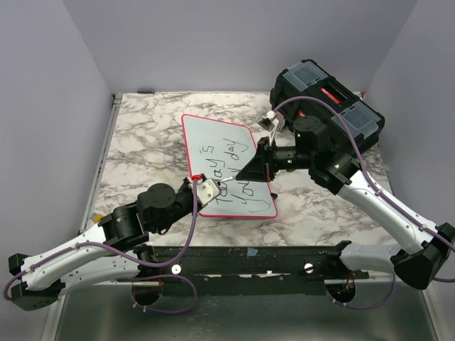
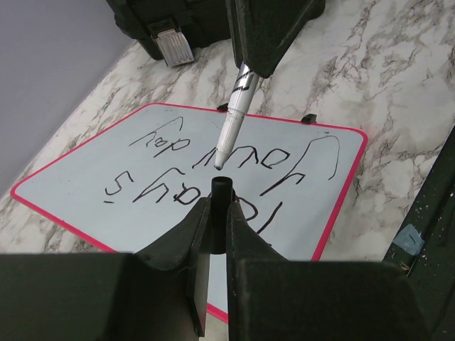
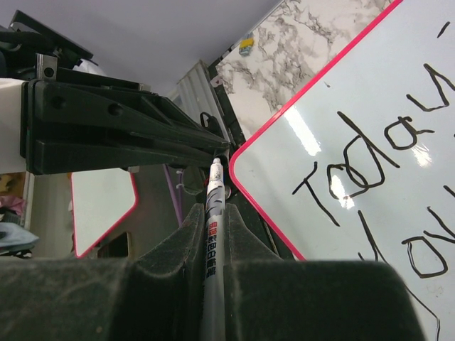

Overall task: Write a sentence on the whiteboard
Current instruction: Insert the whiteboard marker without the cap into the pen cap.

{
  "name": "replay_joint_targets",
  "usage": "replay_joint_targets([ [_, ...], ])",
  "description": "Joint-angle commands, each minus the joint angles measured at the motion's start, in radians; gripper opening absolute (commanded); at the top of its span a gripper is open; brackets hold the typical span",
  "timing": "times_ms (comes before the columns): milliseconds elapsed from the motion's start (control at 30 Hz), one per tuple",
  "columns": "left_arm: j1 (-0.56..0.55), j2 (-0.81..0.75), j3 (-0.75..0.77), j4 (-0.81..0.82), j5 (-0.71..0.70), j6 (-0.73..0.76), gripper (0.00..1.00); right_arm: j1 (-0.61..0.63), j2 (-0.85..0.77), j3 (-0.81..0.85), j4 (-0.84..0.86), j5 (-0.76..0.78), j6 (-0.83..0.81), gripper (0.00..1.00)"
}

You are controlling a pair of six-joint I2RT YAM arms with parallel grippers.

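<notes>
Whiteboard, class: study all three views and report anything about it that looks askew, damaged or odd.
The whiteboard lies skewed, its edges diagonal to the marble table's edges, so the sentence runs slantwise. No crack or spill shows.

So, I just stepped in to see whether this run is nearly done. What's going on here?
The writing looks finished: the whiteboard carries the sentence "Today's your day" in two lines. The right end effector grips the marker, with its tip pointing at the cap clamped in the left end effector, both above the board. The tip sits just short of the cap's mouth, so the marker seems about to be recapped but is not yet closed.
</notes>
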Motion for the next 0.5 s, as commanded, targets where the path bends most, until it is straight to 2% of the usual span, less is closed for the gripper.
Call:
replay_joint_targets([
  [0, 0.005, -0.014, -0.007, 0.028, 0.022, -0.011, 0.0, 0.013, 0.008, -0.005, -0.016, 0.02, -0.017, 0.01],
  [467, 0.007, -0.007, -0.005, 0.028, 0.031, -0.012, 0.0, 0.04, 0.036, -0.006, -0.029, 0.036, -0.031, 0.01],
])
